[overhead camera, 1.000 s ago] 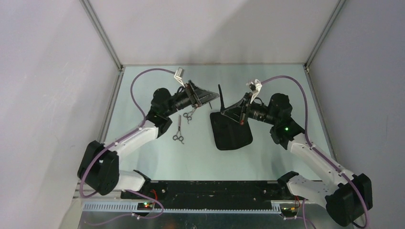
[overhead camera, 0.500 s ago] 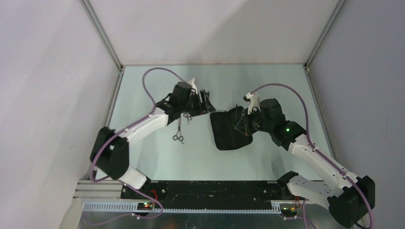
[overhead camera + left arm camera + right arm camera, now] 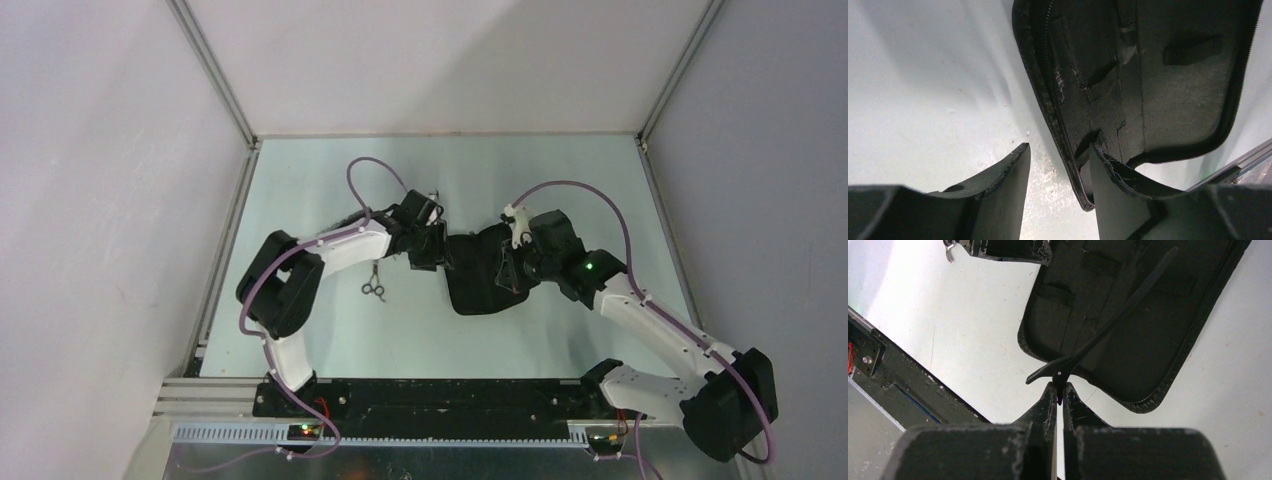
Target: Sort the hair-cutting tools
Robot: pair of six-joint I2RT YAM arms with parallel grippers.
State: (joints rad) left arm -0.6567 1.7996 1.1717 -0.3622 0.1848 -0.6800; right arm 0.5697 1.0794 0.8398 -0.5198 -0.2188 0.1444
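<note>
The black pouch (image 3: 478, 292) lies open mid-table, its inside showing elastic loops (image 3: 1193, 50). My right gripper (image 3: 1059, 390) is shut on the hinge end of a thin black hair clip (image 3: 1118, 310), which slants out over the open pouch (image 3: 1153, 340). From above, the right gripper (image 3: 508, 268) hovers over the pouch's right half. My left gripper (image 3: 1060, 150) is open, its fingers (image 3: 1008, 175) straddling the pouch's zippered left edge (image 3: 1048, 95), with a gap on the left side. One pair of silver scissors (image 3: 373, 283) lies left of the pouch.
The left arm (image 3: 340, 245) stretches low across the table toward the pouch, partly covering the area above the scissors. A black rail (image 3: 908, 385) runs along the near table edge. Grey walls close the table on three sides.
The left arm has come down to the pouch's left edge. The right gripper, still holding the clip, has shifted a little over the pouch.
</note>
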